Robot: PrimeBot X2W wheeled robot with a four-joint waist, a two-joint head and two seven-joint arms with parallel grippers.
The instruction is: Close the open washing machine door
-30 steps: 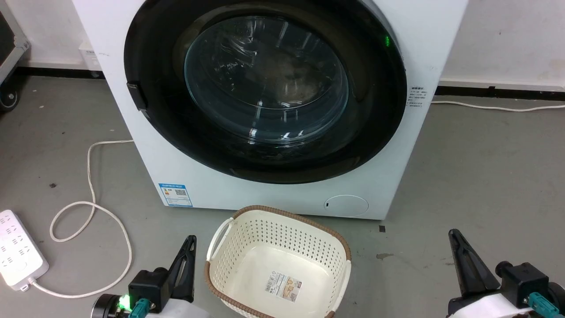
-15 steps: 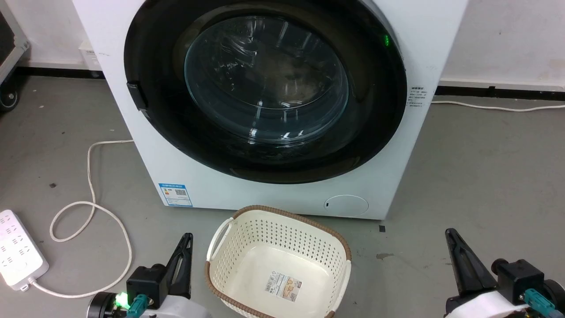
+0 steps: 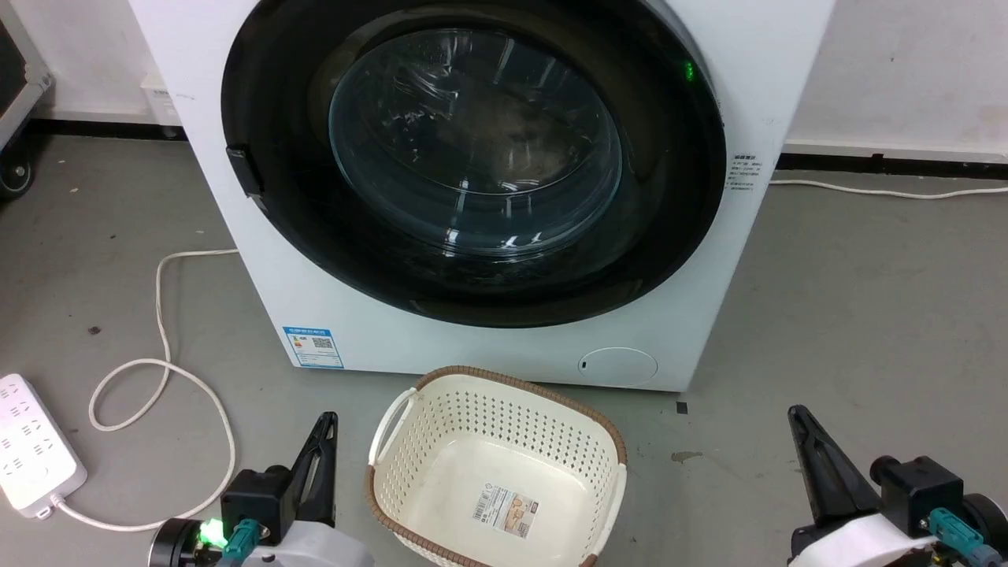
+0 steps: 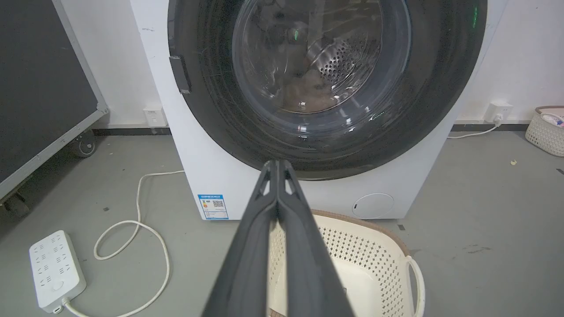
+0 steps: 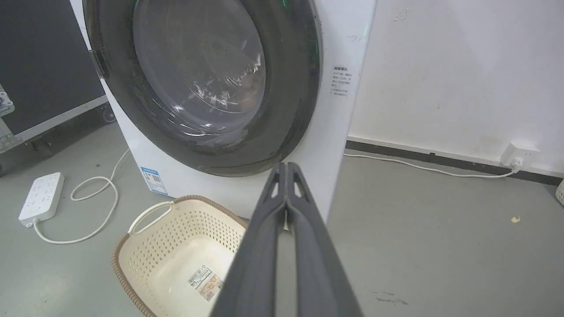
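Observation:
The washing machine (image 3: 504, 346) is a white front-loader facing me, with a blue sticker (image 3: 313, 347) and a small round flap (image 3: 617, 367) low on its front. Its door (image 3: 472, 157), black-rimmed with a bulging glass window, lies flush against the front, handle at the left rim (image 3: 243, 169). My left gripper (image 3: 327, 423) is low at the lower left, fingers pressed together and holding nothing. My right gripper (image 3: 797, 415) is low at the lower right, also shut and holding nothing. Both are well short of the machine. The wrist views show the door (image 4: 326, 83) (image 5: 202, 83) beyond each shut gripper (image 4: 277, 164) (image 5: 286, 166).
A cream perforated laundry basket (image 3: 496, 465) sits on the grey floor between my grippers, just in front of the machine. A white power strip (image 3: 35, 453) and looped cord (image 3: 161, 370) lie at the left. A dark wheeled panel (image 4: 39, 101) stands at the left; another basket (image 4: 546, 130) at the far right.
Both grippers have drifted slightly left and up in the head view. The door and basket have not moved.

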